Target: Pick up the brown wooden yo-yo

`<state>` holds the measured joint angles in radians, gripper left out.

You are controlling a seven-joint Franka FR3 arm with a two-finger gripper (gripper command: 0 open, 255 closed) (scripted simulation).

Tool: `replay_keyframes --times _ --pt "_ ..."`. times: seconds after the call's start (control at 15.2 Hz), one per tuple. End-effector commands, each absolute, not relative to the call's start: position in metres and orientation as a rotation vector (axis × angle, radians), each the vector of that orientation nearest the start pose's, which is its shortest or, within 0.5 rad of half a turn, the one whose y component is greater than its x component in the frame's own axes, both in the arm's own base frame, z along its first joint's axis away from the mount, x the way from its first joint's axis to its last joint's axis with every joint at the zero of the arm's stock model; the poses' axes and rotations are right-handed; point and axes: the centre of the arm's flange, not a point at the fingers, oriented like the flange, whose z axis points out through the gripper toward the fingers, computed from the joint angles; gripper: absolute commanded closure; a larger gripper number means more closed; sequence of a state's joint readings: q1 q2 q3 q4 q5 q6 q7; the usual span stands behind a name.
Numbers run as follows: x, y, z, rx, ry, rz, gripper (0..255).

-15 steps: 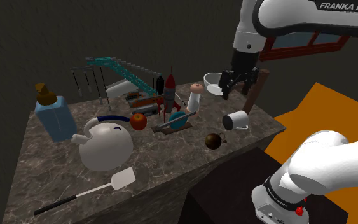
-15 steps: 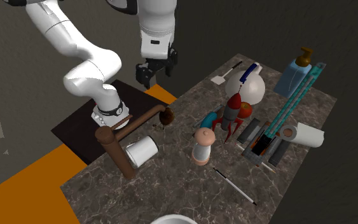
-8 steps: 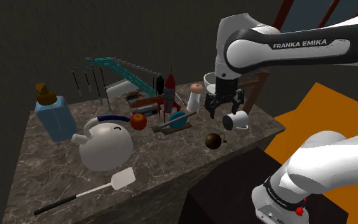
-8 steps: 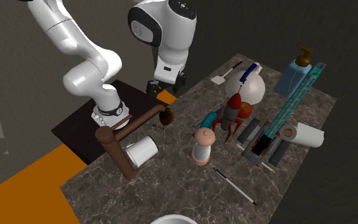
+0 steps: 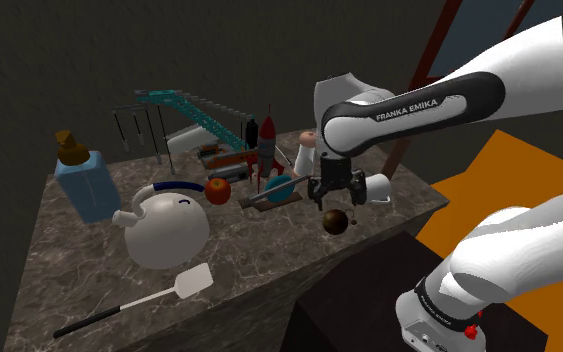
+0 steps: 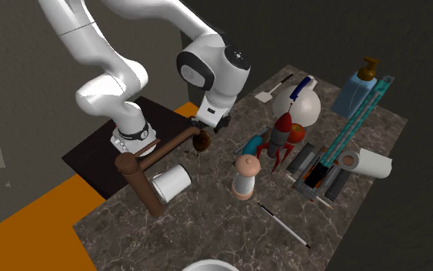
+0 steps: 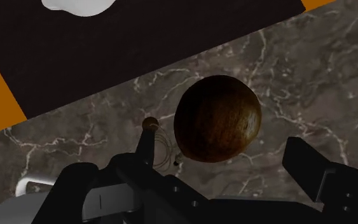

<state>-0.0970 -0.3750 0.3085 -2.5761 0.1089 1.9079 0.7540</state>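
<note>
The brown wooden yo-yo lies on the dark marble tabletop near its front edge, close to the stand. In the second exterior view the yo-yo sits right below the hand. My gripper hangs just above it, fingers pointing down. In the wrist view the round brown yo-yo lies a little ahead of the gripper, roughly centred between the fingers. They stand apart and open, touching nothing. A thin string with a small knob trails beside the yo-yo.
A white mug lies on its side just behind the yo-yo, beside a brown post. Further off stand a shaker, a red rocket, an apple, a white kettle and a spatula. The table edge runs close by.
The arm has swung down and toward the shoulder view's left, from high above the back of the table to just over the yo-yo. The fingers stay open.
</note>
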Motion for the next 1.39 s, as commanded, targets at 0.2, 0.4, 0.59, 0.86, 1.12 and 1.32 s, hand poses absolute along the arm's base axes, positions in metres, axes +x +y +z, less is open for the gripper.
replay_keyframes --times 0.2,0.4,0.59,0.86,1.12,1.32 --pt "0.364 0.081 0.334 -3.101 1.025 0.439 0" --pt "0.364 0.081 0.326 -3.101 1.025 0.439 0" --pt "0.363 0.082 0.326 -3.101 1.025 0.439 255" --pt "0.364 0.082 0.326 -3.101 1.025 0.439 255" --pt "0.364 0.081 0.331 -3.101 1.025 0.439 255" --pt "0.364 0.081 0.347 -3.101 1.025 0.439 255"
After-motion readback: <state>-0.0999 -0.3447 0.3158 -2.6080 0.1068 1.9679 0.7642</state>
